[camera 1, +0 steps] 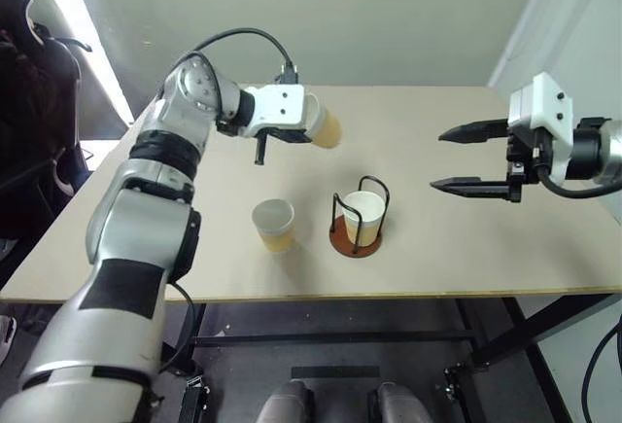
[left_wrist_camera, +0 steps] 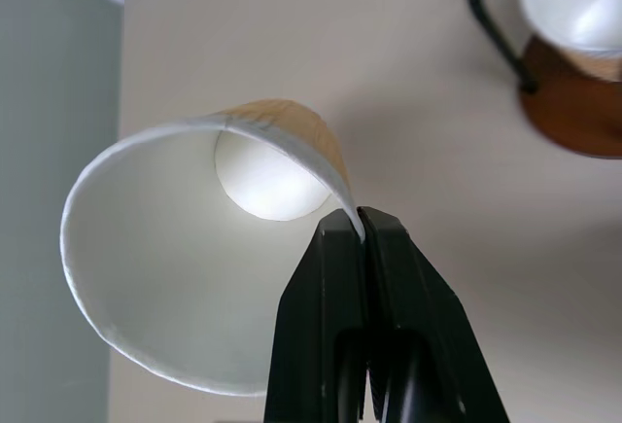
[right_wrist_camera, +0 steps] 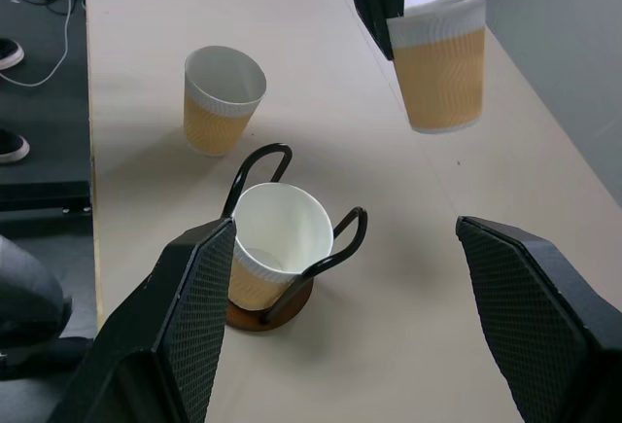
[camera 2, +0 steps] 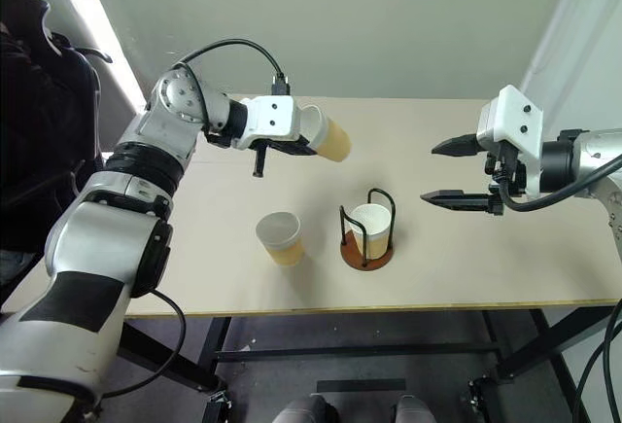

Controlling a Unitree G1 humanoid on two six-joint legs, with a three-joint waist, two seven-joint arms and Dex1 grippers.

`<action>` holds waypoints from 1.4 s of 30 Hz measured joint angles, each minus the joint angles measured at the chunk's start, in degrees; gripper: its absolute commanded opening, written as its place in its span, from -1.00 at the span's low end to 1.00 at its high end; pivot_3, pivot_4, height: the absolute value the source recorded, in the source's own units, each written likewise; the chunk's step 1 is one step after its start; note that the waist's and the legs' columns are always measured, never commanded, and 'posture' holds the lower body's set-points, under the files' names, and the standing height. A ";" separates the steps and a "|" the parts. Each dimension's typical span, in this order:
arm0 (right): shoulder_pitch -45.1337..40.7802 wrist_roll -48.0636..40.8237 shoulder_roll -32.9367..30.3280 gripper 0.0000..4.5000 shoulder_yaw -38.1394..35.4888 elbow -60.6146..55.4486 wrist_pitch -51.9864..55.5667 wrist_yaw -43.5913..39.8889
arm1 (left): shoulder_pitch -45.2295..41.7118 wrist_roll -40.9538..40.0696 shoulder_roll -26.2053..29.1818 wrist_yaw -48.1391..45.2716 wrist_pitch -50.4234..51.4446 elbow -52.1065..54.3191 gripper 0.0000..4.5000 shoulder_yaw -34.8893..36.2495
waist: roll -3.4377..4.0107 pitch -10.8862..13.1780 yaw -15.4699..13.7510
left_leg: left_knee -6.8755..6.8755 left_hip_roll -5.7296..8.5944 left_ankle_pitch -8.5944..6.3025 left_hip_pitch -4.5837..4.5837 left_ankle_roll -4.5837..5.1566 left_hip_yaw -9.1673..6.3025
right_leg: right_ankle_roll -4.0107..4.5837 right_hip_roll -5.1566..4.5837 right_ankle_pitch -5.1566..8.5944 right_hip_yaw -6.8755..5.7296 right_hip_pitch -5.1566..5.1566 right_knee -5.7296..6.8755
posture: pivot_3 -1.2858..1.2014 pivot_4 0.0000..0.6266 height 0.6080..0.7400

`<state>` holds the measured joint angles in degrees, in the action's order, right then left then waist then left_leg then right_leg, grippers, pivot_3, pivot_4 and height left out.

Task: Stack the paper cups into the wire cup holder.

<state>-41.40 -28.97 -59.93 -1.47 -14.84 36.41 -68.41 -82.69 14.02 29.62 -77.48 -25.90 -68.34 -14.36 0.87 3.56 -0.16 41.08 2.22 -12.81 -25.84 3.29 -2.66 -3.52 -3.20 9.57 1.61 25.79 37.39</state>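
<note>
A tan-and-white paper cup stands lower centre; left gripper pinches another's rim; right gripper gapes.

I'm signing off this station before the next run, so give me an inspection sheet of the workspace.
Surface: beige tabletop, bare apart from the job's things.
Job's things: black wire cup holder on a reddish-brown disc holds one tan-and-white paper cup; second cup stands beside it; third cup held aloft.
Clutter: nothing seen.
Grippers: left gripper shut on the third cup's rim; right gripper open, empty.
Cables: black cable on left arm.
Surroundings: grey wall.
</note>
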 measured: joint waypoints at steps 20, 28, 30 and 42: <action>-3.29 0.47 6.11 0.63 2.72 2.72 1.02 0.39 | -1.69 -20.47 2.16 -13.03 21.22 15.89 -0.97 -3.49 | 0.20 -0.40 0.32 | 0.24 -0.06 -0.22 -0.01 0.32 0.26 | -0.17 -0.14 -0.05 0.11 0.06 -0.04 | 0.03 -1.00 1.00; -3.39 2.01 7.46 0.63 2.79 2.20 1.26 2.45 | -0.73 -30.28 7.94 -13.11 24.09 22.02 -0.97 -16.17 | 0.30 -0.51 0.27 | 0.25 0.00 -0.24 -0.01 0.31 0.19 | -0.14 0.07 -0.10 -0.03 0.04 -0.11 | 0.03 -1.00 1.00; -2.77 2.94 7.44 0.63 2.84 2.20 0.80 2.78 | -0.73 -31.93 8.33 -13.12 24.32 22.88 -0.97 -18.11 | 0.31 -0.54 0.19 | 0.29 -0.01 -0.24 -0.04 0.31 0.14 | -0.15 0.03 -0.11 0.02 0.02 -0.12 | 0.03 -1.00 1.00; 2.12 2.90 7.23 0.63 2.77 -2.79 3.16 5.44 | -1.12 -38.52 9.36 -13.14 23.95 25.00 -0.97 -28.87 | 0.32 -0.56 0.21 | 0.26 -0.01 -0.25 -0.04 0.32 0.26 | -0.31 -0.01 -0.21 0.07 -0.04 -0.29 | 0.03 -1.00 1.00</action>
<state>-39.28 -26.07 -52.70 1.30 -17.63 39.57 -62.97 -83.81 -24.49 38.98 -90.61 -1.95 -43.35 -43.23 1.20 3.00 0.05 41.34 2.21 -13.06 -25.88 3.61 -2.39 -3.83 -3.21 9.37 1.68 25.74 37.10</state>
